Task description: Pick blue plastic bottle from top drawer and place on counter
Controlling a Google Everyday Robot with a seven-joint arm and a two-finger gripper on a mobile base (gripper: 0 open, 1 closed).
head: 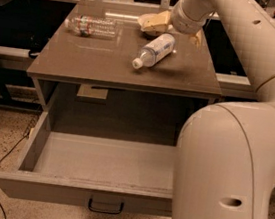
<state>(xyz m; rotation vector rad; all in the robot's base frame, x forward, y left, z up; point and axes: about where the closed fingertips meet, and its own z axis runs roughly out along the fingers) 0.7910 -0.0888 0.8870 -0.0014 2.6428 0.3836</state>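
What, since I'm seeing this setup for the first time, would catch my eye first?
The big beige robot arm fills the right side, reaching over the counter to its gripper near the back. Just in front of the gripper, the blue bottle lies on its side on the counter, cap toward the front. Below, the top drawer stands pulled wide open.

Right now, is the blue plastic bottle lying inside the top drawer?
No, the blue plastic bottle lies on the counter beside the gripper, near its middle.

Dim warm light; soft glare on counter (83, 59) beneath claw (175, 32)
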